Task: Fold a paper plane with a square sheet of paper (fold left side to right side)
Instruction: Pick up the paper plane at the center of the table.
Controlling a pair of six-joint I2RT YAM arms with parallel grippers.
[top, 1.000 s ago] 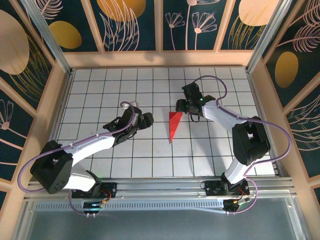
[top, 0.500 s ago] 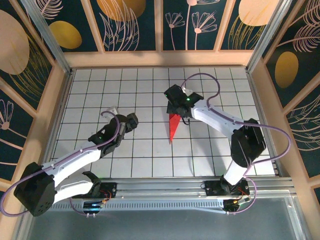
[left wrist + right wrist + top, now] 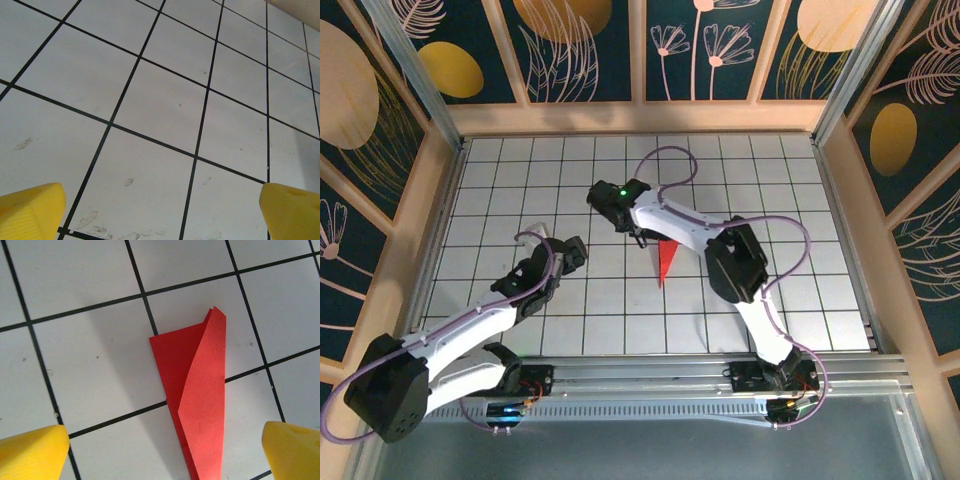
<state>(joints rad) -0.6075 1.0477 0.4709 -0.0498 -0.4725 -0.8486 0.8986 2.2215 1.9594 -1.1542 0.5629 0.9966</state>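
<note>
- Apparently the folding is well along: the paper [image 3: 200, 405] is no flat square but a narrow red wedge of several layers. It lies about mid-worktop [image 3: 520, 170], slightly nearer the near edge than the far one.
- The right gripper [image 3: 162, 440] hangs over the paper with its jaws spread wide and holds nothing. The paper lies between and ahead of its yellow fingertips [image 3: 35, 450], touching neither.
- The left gripper [image 3: 160, 215] is likewise wide open and empty, over bare grid to the left of the paper and apart from it.
- Judged from that, this is a pause between folds, or a release after one, not a grasp.
- One long flap stands slightly proud along its crease, so the next move likely calls for pressing that crease flat. Otherwise one gripper could pin the wedge while the other lifts the thin left edge and carries it over to the right. The paper looks light and may slide.
- Hidden: in the top view the right arm [image 3: 680, 228] crosses the paper's wide end, leaving just the near point visible.
- Cut off: the right wrist view loses the narrow tip at its bottom edge.
- Hard to tell: how many layers there are, whether the folds are even, and whether this already counts as the finished plane.
</note>
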